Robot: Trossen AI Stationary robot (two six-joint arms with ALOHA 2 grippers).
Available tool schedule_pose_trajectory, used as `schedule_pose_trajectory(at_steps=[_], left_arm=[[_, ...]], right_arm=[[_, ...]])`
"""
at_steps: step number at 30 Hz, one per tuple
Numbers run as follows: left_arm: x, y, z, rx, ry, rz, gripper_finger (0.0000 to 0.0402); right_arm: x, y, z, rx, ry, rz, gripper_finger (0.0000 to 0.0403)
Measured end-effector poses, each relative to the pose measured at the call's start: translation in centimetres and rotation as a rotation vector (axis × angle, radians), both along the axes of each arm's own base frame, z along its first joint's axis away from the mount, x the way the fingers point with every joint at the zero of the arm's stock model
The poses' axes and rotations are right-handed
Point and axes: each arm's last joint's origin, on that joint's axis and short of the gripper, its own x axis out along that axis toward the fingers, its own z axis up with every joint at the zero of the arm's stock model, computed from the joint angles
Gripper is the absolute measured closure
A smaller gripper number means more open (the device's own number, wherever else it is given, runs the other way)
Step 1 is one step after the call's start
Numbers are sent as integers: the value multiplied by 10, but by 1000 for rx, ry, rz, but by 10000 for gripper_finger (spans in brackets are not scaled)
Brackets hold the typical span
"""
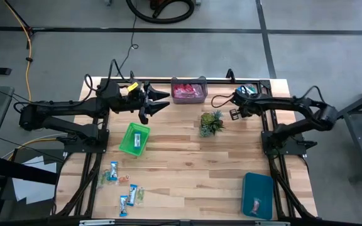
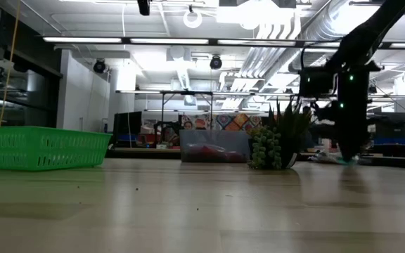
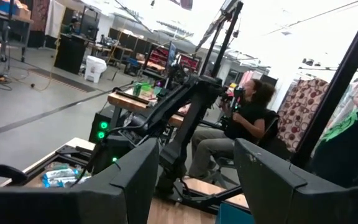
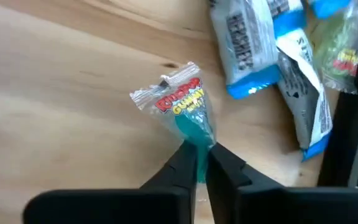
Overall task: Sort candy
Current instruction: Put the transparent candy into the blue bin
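Right wrist view: right gripper's [image 4: 197, 163] fingers pinch shut on a light, crinkly gummy candy [image 4: 182, 109] by its soft body; left fingers spread, empty.

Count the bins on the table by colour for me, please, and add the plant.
Green bin: 1
Teal bin: 1
Clear bin: 1
Plant: 1
Total: 4

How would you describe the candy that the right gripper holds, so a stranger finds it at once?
Look just right of the plant, where the right gripper is closed. It pinches one clear-wrapped candy with a teal sweet inside and red-and-yellow lettering. The neighbouring candies are blue-and-white bars lying flat.
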Motion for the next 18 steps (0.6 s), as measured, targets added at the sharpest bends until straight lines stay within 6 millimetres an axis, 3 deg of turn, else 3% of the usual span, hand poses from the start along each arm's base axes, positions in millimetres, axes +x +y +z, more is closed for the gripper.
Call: schedule_pose_trajectory(at_steps=[4, 10, 15, 18], left_arm=[[-1, 3, 0, 0, 1, 13, 204], [-3, 8, 5, -50, -58, 24, 204], [-6, 8, 15, -78, -156, 13, 204], [-6, 7, 16, -46, -162, -9, 204]], right_arm=[[2, 7, 30, -56, -69, 68, 393], [4, 19, 104, -263, -312, 196, 399], [6, 38, 164, -376, -677, 498, 400], [10, 51, 189, -416, -935, 666, 401]])
